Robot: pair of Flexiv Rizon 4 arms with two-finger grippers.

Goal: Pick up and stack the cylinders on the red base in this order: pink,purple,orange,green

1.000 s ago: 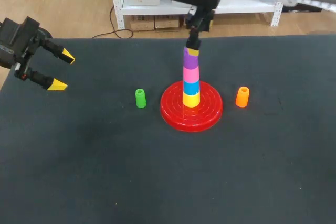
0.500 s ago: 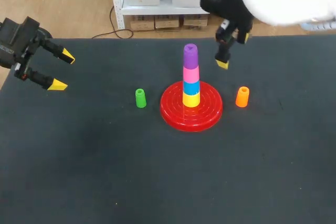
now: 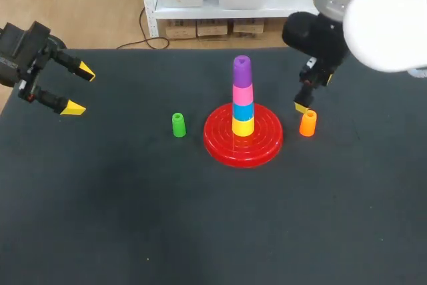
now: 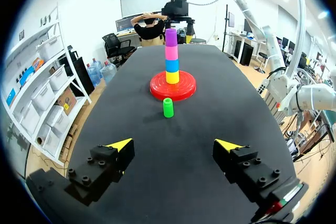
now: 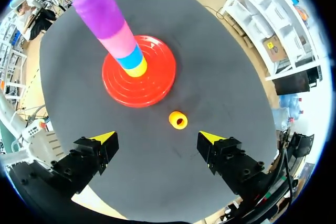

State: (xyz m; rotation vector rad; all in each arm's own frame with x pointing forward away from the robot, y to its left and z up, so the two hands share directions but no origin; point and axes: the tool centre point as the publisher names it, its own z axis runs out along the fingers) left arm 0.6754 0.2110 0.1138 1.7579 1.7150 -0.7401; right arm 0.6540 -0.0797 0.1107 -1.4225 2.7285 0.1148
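The orange cylinder [image 5: 178, 119] is stood just beside the red base [image 5: 160, 80], apart from it, with the right gripper [image 5: 157, 137] held spread above it. If gripped off-centre, it could be tipped and rolled toward the base.

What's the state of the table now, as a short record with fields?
Stack on red base, bottom up: yellow cylinder, blue cylinder, pink cylinder, purple cylinder
Orange cylinder: upright on table, right of base
Green cylinder: upright on table, left of base
Right gripper: open, above orange cylinder
Left gripper: open, empty, near table's left edge
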